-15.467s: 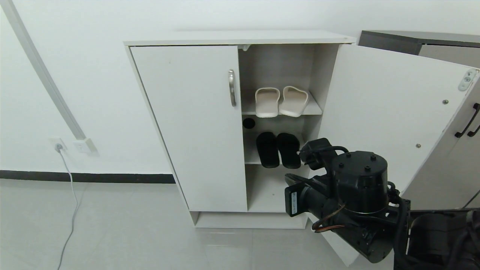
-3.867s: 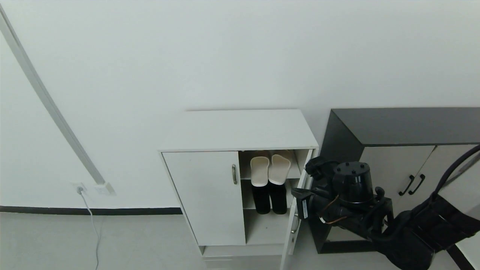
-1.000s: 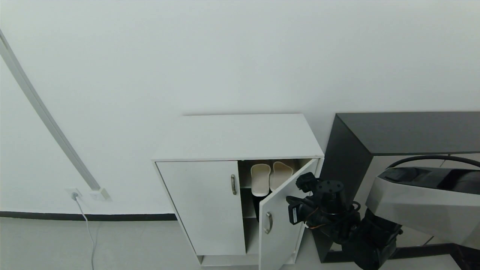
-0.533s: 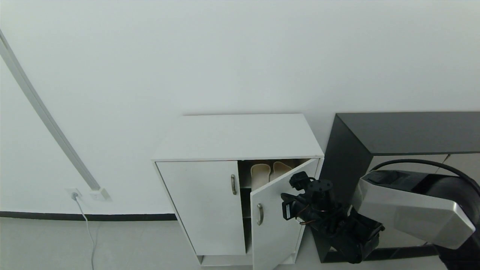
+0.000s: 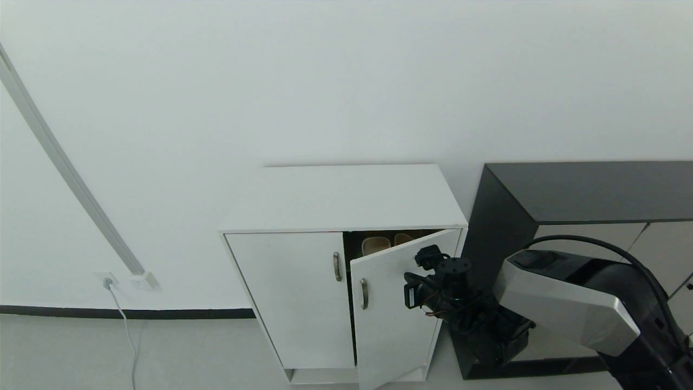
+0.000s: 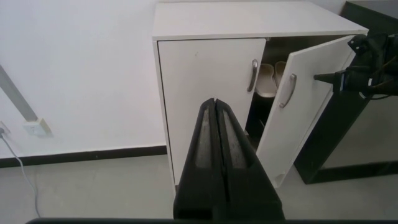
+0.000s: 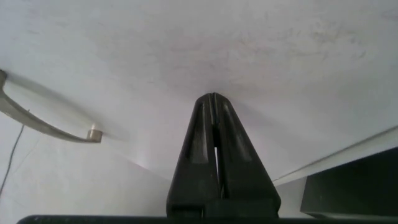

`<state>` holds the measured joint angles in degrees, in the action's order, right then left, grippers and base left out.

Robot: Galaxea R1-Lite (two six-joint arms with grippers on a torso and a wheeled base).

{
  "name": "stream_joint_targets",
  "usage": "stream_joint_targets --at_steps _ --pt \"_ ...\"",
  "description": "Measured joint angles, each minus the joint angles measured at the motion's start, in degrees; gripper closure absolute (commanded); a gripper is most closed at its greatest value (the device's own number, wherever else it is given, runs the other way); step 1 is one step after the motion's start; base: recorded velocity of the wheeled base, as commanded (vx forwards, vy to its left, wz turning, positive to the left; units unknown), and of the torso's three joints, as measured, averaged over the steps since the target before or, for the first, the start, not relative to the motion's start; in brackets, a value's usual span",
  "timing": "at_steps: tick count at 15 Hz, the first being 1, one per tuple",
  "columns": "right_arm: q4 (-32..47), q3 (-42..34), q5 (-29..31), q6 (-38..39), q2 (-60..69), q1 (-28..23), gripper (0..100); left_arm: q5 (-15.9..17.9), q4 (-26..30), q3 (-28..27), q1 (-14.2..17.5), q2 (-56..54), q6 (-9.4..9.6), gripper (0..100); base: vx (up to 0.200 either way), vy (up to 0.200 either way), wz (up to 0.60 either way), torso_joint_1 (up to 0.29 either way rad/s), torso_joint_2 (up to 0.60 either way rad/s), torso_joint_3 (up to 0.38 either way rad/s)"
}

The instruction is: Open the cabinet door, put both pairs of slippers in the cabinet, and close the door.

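White wall runs behind a pale floor, with a socket and cord low at the robot's left.

Item 1: the white cabinet stands against the wall, with a gap between it and a dark cabinet on its right side.

Item 2: the left door is closed flat, its handle upright at the inner edge.

Item 3: the right door stands ajar, hinged at the right, leaving a narrow gap beside the left door. Its handle sits near the free edge.

Item 4: the beige slippers lie side by side on an upper shelf inside, their tops showing over the ajar door. The space below them is dark; I cannot tell what lies there.

Item 5: my right pincer has its fingers pressed together, gripping nothing, with the tip against the outer face of the right door, apart from its handle.

Item 6: my left pincer is likewise closed up and holds nothing. It hangs well back from the cabinet, pointed toward the left door.
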<state>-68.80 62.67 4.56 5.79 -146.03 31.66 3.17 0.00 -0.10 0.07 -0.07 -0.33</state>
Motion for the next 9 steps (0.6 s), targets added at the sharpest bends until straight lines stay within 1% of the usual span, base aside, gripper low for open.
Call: stream_joint_targets --at_steps 5,9 --pt "2.7 4.1 0.0 0.0 -1.0 -0.7 100 0.0 0.0 0.0 0.0 0.0 0.0 100 0.0 0.0 0.0 0.0 0.0 0.0" --pt "2.8 5.4 0.0 0.0 -1.5 -1.0 100 0.1 0.0 0.0 0.0 0.0 0.04 100 0.0 0.0 0.0 0.0 0.0 0.0"
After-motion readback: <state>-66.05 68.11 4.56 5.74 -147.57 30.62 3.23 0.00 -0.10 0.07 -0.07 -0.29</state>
